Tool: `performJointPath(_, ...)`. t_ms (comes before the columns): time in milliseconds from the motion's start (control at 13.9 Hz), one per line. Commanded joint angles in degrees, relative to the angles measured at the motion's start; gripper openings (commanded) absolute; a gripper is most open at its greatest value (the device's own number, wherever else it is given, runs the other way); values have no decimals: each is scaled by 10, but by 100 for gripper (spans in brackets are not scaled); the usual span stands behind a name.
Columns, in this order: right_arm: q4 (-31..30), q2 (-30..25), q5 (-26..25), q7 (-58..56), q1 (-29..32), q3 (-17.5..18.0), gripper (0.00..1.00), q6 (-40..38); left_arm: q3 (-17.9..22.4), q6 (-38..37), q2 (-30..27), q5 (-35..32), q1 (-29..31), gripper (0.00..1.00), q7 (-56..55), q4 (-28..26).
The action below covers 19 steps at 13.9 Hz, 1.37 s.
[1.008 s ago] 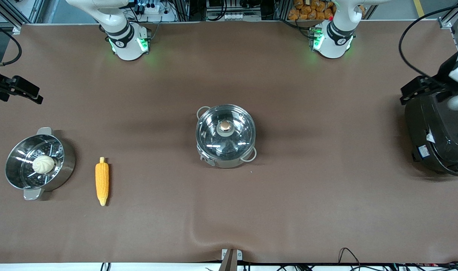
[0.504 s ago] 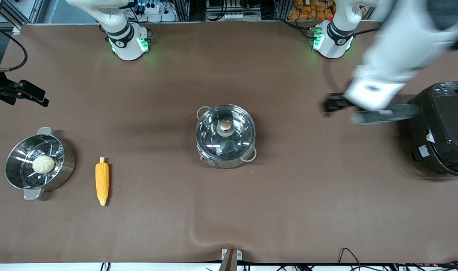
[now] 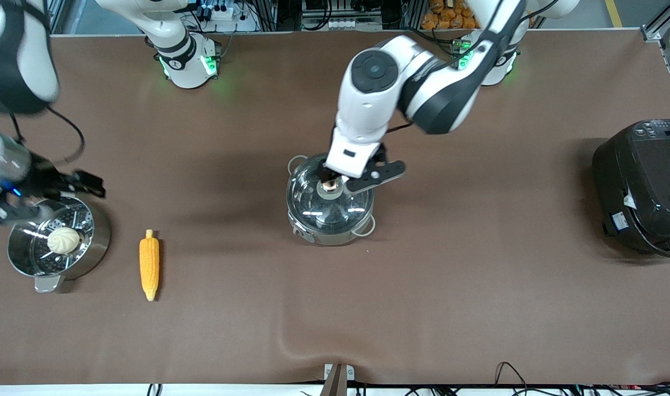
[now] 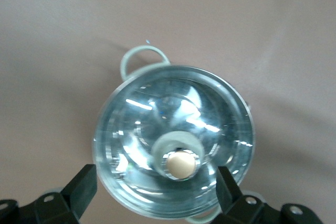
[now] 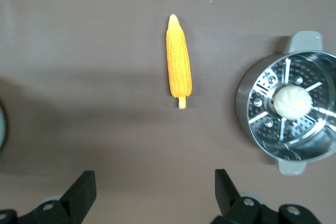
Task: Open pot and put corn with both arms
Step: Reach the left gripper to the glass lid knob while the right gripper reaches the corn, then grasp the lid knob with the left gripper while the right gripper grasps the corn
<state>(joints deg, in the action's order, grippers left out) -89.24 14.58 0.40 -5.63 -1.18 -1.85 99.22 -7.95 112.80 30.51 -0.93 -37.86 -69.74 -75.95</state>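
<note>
The steel pot (image 3: 329, 237) stands mid-table with its glass lid (image 3: 313, 201) on and its tan knob (image 3: 329, 186) showing. My left gripper (image 3: 335, 177) hangs open well above the knob. In the left wrist view its fingertips (image 4: 84, 184) stand wide on either side of the knob, clear of it. The corn (image 3: 149, 264) lies on the table toward the right arm's end. My right gripper (image 3: 84, 184) is open and empty, up over the table by the steamer pot. The right wrist view shows the corn (image 5: 178, 64) lying free.
A steel steamer pot (image 3: 95, 234) with a white bun (image 3: 63, 240) stands beside the corn at the right arm's end; it also shows in the right wrist view (image 5: 247, 98). A big black cooker (image 3: 640, 187) stands at the left arm's end.
My left arm has swung from the black cooker's end to over the pot lid. My right arm has come in from the table's edge to over the steamer pot's rim.
</note>
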Motion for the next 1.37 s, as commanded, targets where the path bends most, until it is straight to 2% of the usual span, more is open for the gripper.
performJointPath(0,12,79,0,-16,6,0,100,31,15,15,29,-8,-27,100,-41,27)
performJointPath(216,13,141,-6,-18,9,0,100,95,35,26,54,-8,-57,100,-86,27)
performJointPath(432,15,192,-17,-46,9,0,100,163,36,29,73,-8,-63,100,-88,27)
performJointPath(648,28,245,-22,-89,14,0,100,220,36,29,81,-8,-63,87,-93,27)
performJointPath(864,30,292,-21,-119,27,0,100,298,36,29,88,-7,-63,85,-93,27)
performJointPath(1152,35,310,-16,-115,26,0,100,309,35,29,89,-6,-63,66,-93,26)
performJointPath(1296,38,314,-15,-113,26,0,100,310,35,29,94,-6,-62,51,-93,26)
